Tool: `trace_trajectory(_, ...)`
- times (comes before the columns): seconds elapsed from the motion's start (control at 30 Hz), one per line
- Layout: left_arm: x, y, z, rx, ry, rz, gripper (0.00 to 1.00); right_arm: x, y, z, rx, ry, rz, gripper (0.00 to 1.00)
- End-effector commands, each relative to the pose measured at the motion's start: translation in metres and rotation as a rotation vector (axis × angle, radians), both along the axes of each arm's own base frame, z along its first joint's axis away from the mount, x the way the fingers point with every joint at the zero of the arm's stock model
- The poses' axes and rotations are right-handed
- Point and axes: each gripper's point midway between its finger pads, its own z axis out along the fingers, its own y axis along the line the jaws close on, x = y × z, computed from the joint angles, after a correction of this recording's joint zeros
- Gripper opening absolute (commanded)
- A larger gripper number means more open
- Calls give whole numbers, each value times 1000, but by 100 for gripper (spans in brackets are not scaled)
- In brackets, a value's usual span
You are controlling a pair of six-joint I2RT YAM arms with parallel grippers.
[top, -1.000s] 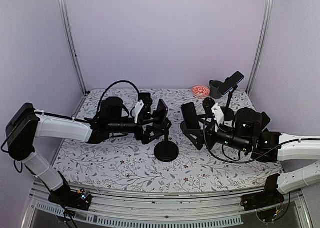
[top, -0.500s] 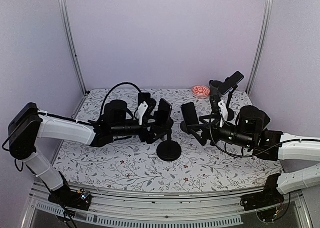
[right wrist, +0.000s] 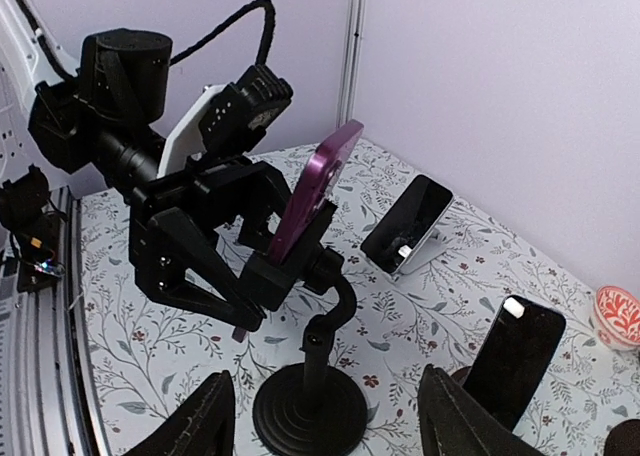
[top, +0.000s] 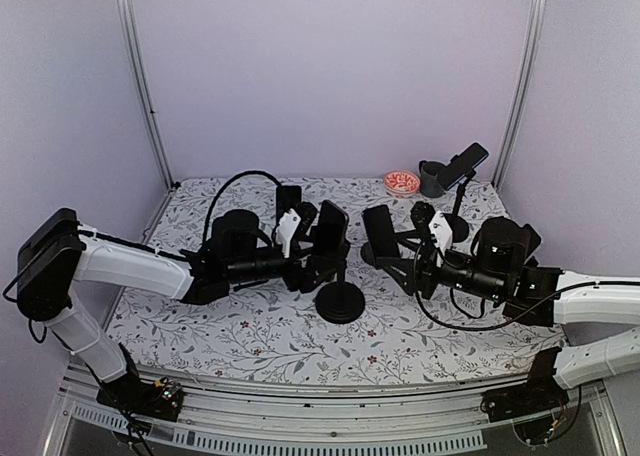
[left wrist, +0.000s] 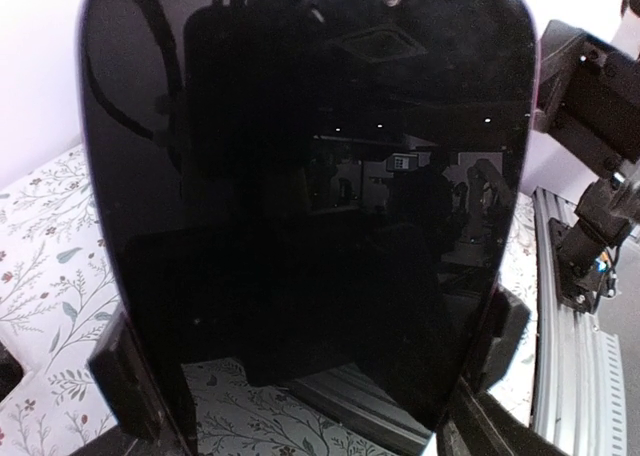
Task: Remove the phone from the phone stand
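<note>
A phone with a purple case [right wrist: 322,181] stands in the clamp of a black phone stand [right wrist: 308,401] in the middle of the table. Its dark screen [left wrist: 310,176] fills the left wrist view. My left gripper [top: 325,241] is shut on the phone, one finger [left wrist: 135,381] at each side edge. My right gripper [right wrist: 330,421] is open high over the table on the other side, the stand's round base [top: 340,303] just ahead between its fingers and touching neither.
A second black phone [right wrist: 515,361] stands close to my right gripper. Another phone on a white stand [right wrist: 410,226] is behind the left gripper. At the back right are a pink dish [top: 402,183], a dark cup [top: 432,179] and a phone on a tall stand [top: 465,164].
The left gripper moved right and its jaws closed in on the phone's edges. The stand's base shifted slightly right. The right gripper's jaws narrowed somewhat.
</note>
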Motion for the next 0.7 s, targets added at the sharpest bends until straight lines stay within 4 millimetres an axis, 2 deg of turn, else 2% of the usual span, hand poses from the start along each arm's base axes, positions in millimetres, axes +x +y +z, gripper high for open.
trace_trajectory(0.0,-7,-2,12,-34,-5,-13,52,6,10,3,-134,-302,9,63)
trace_trajectory(0.1,-9,-3,13,-37,2,-22,51,11,21,-1,-224,-436,-28,62)
trace_trajectory(0.3,-11,-3,15,-35,14,-29,47,20,42,-6,-314,-566,-81,57)
trace_trajectory(0.5,-13,-4,14,-28,25,-25,45,25,51,-6,-369,-639,-141,50)
trace_trajectory(0.67,-13,-4,12,-22,36,-22,44,27,58,-8,-402,-660,-153,49)
